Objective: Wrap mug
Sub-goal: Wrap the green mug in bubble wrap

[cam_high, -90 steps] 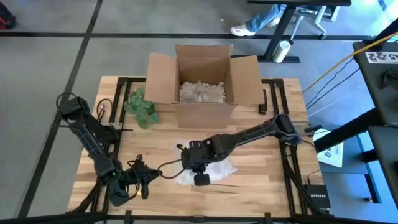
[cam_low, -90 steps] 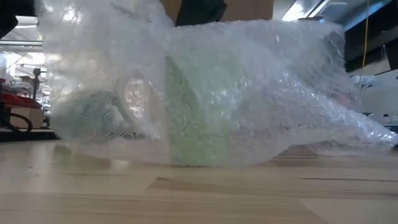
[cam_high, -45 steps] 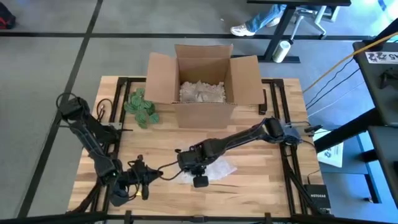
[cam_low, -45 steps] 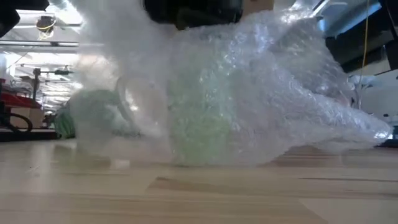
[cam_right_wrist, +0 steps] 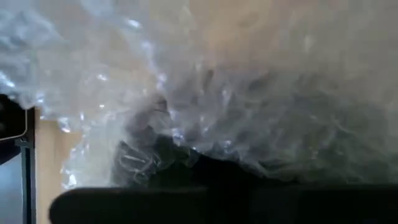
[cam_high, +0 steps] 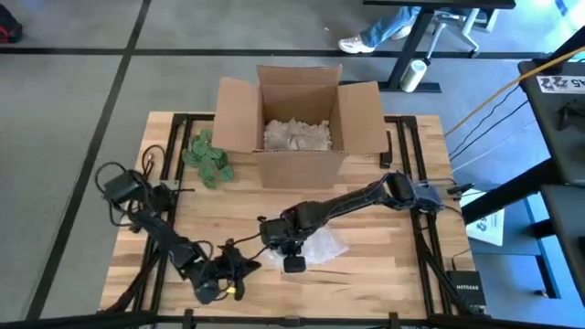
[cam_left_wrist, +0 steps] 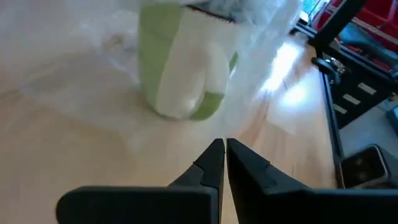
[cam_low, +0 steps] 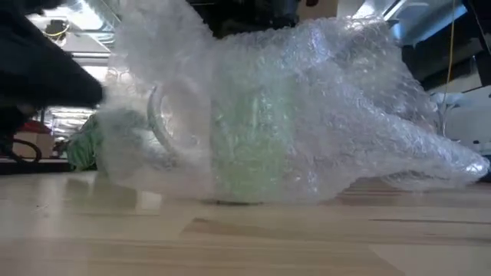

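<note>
A green-and-white mug [cam_low: 249,146] stands upright on its base on the wooden table, under a sheet of clear bubble wrap [cam_low: 345,115] draped over it. The wrap's right end trails on the table. My right gripper [cam_high: 291,260] is above the mug, with the wrap rising up to it [cam_low: 245,9]. In its own wrist view the wrap [cam_right_wrist: 249,93] covers its fingers. My left gripper [cam_left_wrist: 224,155] is shut and empty, low over the table just left of the mug [cam_left_wrist: 180,62], pointing at it [cam_high: 243,268]. My right gripper comes from above and has the bubble wrap's upper part [cam_low: 230,38] gathered at its fingers. The wrap itself hides the place of contact. The sheet hangs from there like a tent over the mug, with its lower edges on the table.
An open cardboard box [cam_high: 297,119] holding packing filler stands at the far middle of the table. A green leafy thing [cam_high: 208,157] lies left of it. A person's shoes [cam_high: 366,41] show on the floor beyond the table. Bare wood lies near the front edge.
My right gripper has stayed about where it was above the mug, with the bubble wrap still gathered at its fingers. My left arm has swung from the near left corner toward the mug, and now shows at the left of the low view.
</note>
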Motion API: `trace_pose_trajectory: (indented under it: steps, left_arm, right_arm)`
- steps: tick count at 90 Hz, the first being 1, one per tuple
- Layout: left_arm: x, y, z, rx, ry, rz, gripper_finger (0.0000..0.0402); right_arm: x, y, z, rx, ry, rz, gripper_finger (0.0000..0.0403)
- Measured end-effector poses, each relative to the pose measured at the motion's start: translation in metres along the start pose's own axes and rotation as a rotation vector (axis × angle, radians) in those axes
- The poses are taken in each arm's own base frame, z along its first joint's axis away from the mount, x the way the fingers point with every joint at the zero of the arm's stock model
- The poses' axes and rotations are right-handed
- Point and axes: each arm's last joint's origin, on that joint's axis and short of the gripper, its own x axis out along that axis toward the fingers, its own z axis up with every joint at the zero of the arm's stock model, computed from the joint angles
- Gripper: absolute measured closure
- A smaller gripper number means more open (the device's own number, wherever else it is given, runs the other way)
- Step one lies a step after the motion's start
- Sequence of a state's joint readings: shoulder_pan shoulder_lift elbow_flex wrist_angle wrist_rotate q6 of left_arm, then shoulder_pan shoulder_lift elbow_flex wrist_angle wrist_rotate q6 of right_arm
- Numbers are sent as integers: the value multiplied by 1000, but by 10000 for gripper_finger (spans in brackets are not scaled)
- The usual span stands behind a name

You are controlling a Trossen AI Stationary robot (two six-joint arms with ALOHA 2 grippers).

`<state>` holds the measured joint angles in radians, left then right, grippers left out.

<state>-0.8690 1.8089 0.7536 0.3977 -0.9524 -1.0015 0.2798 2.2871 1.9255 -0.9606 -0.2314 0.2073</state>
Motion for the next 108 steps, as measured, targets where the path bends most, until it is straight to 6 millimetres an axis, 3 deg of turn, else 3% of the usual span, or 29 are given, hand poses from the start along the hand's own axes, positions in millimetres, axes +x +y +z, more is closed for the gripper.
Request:
trace_pose_trajectory:
  steps: [57,91,108]
  left_arm:
    - [20,9,11,51,-18,58,402]
    - [20,9,11,53,-5,46,402]
    - [13,3,14,55,26,-3,402]
  right_arm:
    - [0,1,0,22,4,11,399]
    - [-35,15,18,-25,-82,68,287]
    - [-40,15,16,3,-59,54,279]
